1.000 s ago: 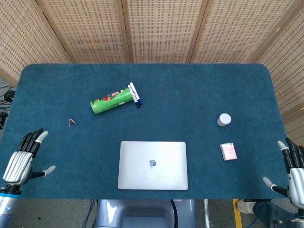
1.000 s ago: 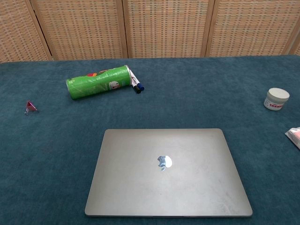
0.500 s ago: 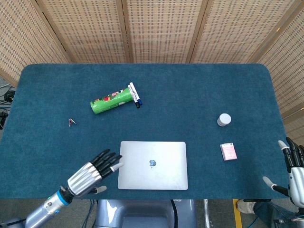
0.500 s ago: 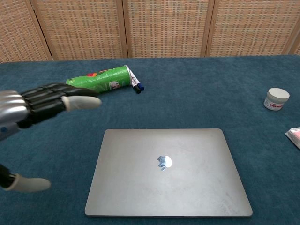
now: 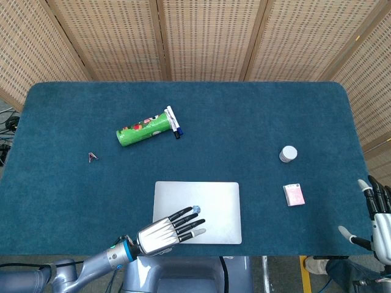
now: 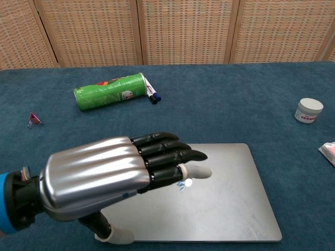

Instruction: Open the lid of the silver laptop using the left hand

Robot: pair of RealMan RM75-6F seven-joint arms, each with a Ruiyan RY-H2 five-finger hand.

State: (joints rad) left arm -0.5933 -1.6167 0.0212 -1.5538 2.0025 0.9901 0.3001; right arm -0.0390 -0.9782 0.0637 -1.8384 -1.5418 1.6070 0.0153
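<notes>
The silver laptop (image 5: 211, 204) lies closed and flat near the table's front edge, logo up, also in the chest view (image 6: 235, 193). My left hand (image 5: 166, 229) hovers over the laptop's front left part with fingers stretched out flat and apart, holding nothing; in the chest view the left hand (image 6: 115, 175) fills the foreground and hides the lid's left half. Whether it touches the lid I cannot tell. My right hand (image 5: 380, 220) hangs open at the table's right front corner, off the laptop.
A green can (image 5: 143, 129) lies on its side at back left with pens (image 5: 174, 122) at its end. A small red clip (image 5: 92, 157) sits far left. A white jar (image 5: 288, 153) and a pink box (image 5: 294, 195) stand right of the laptop.
My left hand swept from the table's left front corner rightward and now sits over the laptop's front left part. The laptop stays closed. The right hand has barely moved.
</notes>
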